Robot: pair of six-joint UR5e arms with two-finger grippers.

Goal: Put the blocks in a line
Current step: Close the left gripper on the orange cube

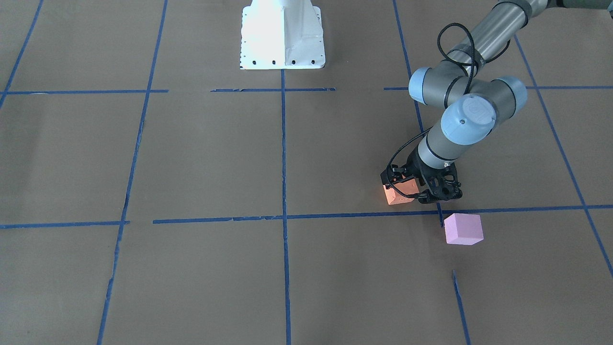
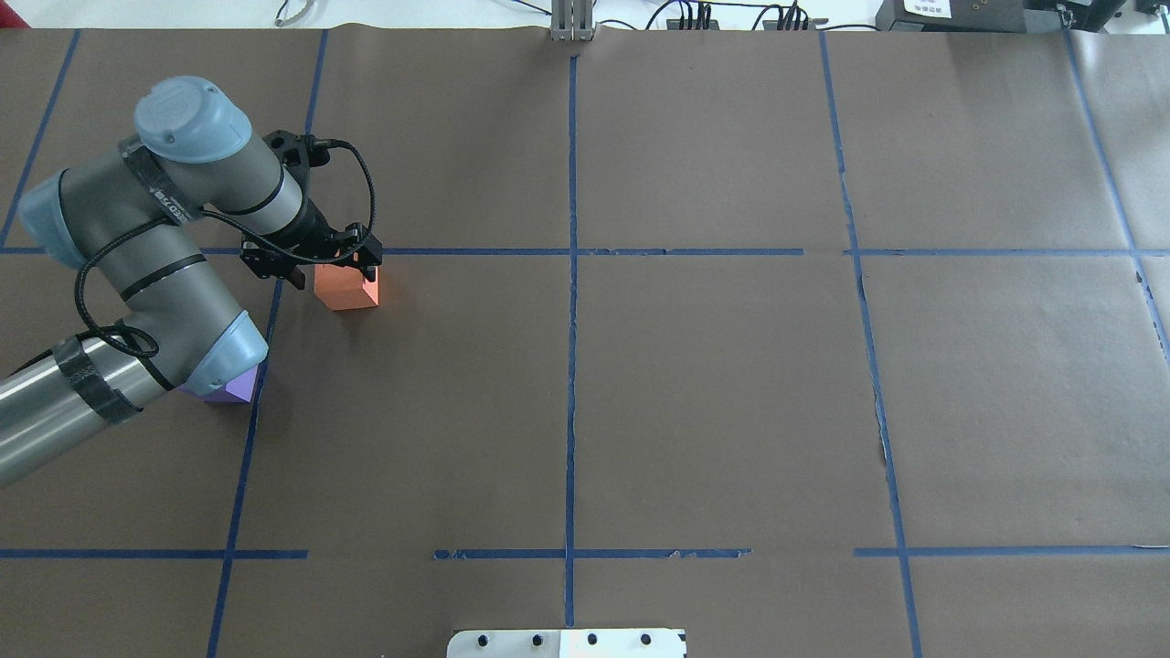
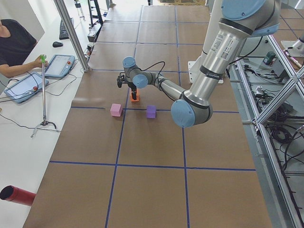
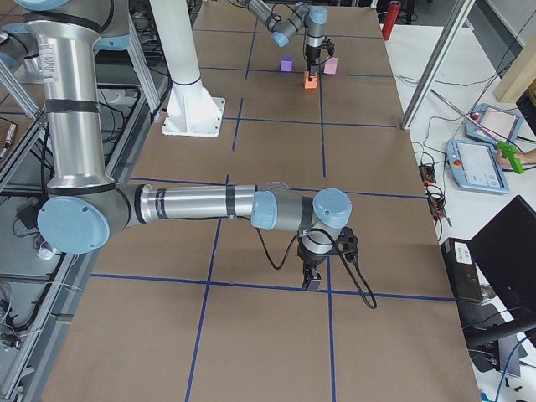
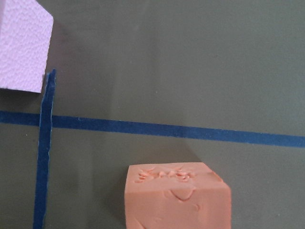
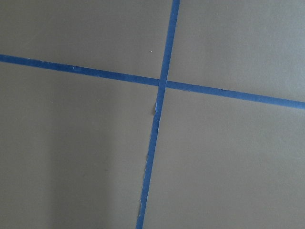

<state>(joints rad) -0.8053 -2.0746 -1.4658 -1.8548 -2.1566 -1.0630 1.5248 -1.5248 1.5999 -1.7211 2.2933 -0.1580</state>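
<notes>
Seemingly the left fingers (image 2: 369,263) straddle the orange block (image 2: 345,291), grip open.

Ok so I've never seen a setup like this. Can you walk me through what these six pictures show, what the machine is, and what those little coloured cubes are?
It is a robot with two jointed arms at a table covered in brown paper, marked into a grid with blue tape. Two pictures look down on the table, one from behind the robot and one facing it. Two look along it from either end, and two come from small cameras on the wrists.

Three small cubes lie near each other: an orange block, a pink block and a violet block. The left arm's fingers are down at the orange block, but they are open and do not grip it. The right arm's fingers hang well above the table, far from the cubes, and that wrist camera sees only crossed tape.
</notes>
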